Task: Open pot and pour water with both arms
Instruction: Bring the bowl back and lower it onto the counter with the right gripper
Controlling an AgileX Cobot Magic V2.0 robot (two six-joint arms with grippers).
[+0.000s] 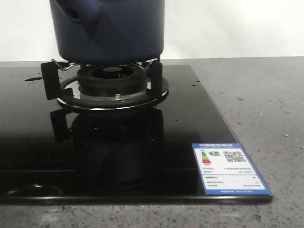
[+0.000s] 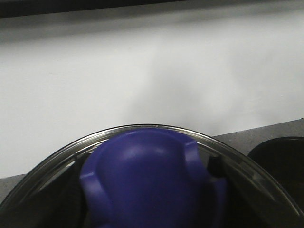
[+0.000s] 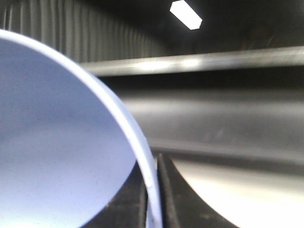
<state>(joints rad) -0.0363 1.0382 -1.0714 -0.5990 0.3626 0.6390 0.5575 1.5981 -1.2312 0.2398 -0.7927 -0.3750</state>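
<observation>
The pot sits on the burner of a black glass stove on the grey table. It is dark navy, matte and smooth-walled, with a short hollow stub on its side; its top is cut off in the front view. It looks stiff and probably heavy, and the smooth wall would likely slip, so the stub seems the surest hold.

The left wrist view looks down on a blue knob on a glass lid; I cannot tell whether the left jaws grip it. In the right wrist view a pale blue, round-edged thing fills the left side; I cannot tell whether the right jaws grip it.
</observation>
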